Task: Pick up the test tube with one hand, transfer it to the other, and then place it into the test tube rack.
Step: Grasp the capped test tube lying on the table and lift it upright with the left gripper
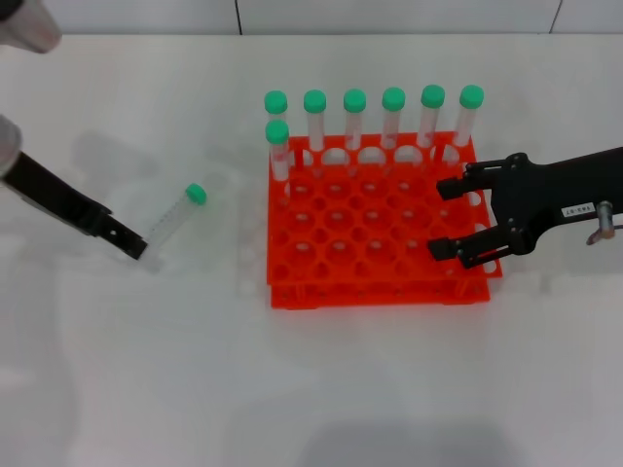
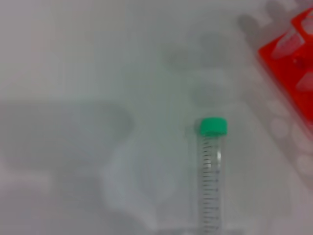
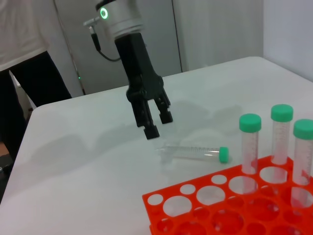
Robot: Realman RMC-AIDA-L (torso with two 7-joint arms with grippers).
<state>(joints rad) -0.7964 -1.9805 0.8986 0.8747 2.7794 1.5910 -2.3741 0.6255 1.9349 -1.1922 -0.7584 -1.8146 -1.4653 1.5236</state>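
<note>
The test tube [image 1: 173,216] lies flat on the white table left of the test tube rack [image 1: 370,292], its green cap [image 1: 196,194] pointing toward the rack. My left gripper [image 1: 131,243], black with a green-ringed wrist, hovers open just beyond the tube's bottom end, not touching it; the right wrist view shows it [image 3: 157,125] with the fingers apart above the tube [image 3: 193,152]. The left wrist view shows the tube [image 2: 211,186] and a rack corner [image 2: 293,63]. My right gripper [image 1: 446,219], black with a white label, is open and empty over the rack's right side.
Several green-capped tubes [image 1: 354,122] stand upright in the rack's back row, one more [image 1: 278,146] in the second row at the left. A person [image 3: 19,73] stands beyond the table's far edge in the right wrist view.
</note>
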